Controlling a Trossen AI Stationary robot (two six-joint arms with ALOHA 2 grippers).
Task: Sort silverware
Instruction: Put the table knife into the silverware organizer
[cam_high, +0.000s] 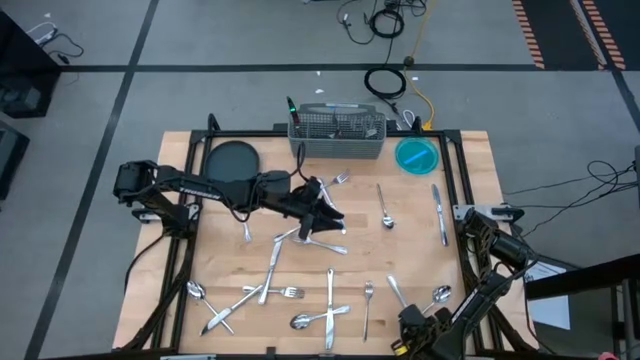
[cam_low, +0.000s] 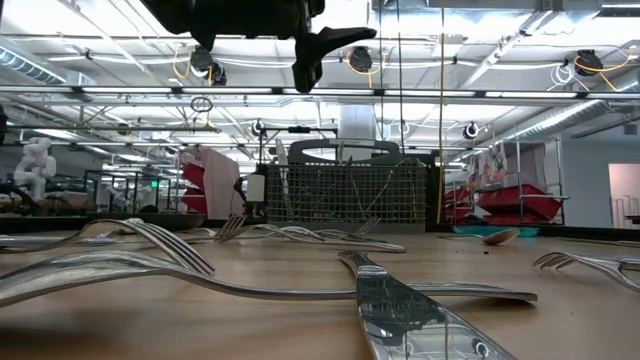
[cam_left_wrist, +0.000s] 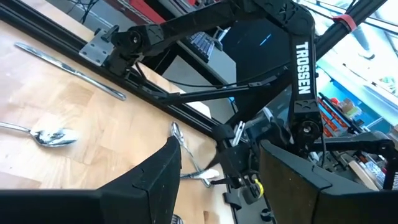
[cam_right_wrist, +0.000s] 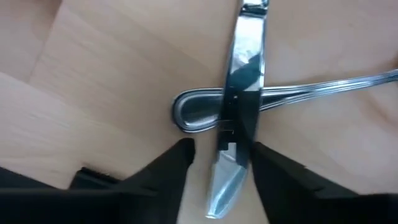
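Note:
Silverware lies scattered over the wooden table: a fork (cam_high: 340, 180), a spoon (cam_high: 386, 216), a knife (cam_high: 438, 214) and several crossed pieces near the near edge. My left gripper (cam_high: 328, 213) hangs open above crossed pieces at mid-table, high over the tabletop in the low view (cam_low: 318, 55), with nothing between its fingers (cam_left_wrist: 217, 152). My right gripper (cam_high: 408, 322) is low at the table's near right. It is open, its fingers on either side of one end of a knife (cam_right_wrist: 239, 93), which lies across another piece's handle end (cam_right_wrist: 193, 112). My right gripper comes down over the knife's end (cam_right_wrist: 224, 180), one finger on each side, along the knife. One finger (cam_right_wrist: 267, 168) is right at the knife's edge and the other stands apart from it. I cannot tell whether it touches. The knife lies on the table.
A grey wire-mesh caddy (cam_high: 337, 135) stands at the far edge, with a dark round plate (cam_high: 232, 160) to its left and a blue bowl (cam_high: 417, 155) to its right. Black frame rails (cam_high: 465, 190) run along the table's sides. Bare wood (cam_high: 410, 250) shows right of centre.

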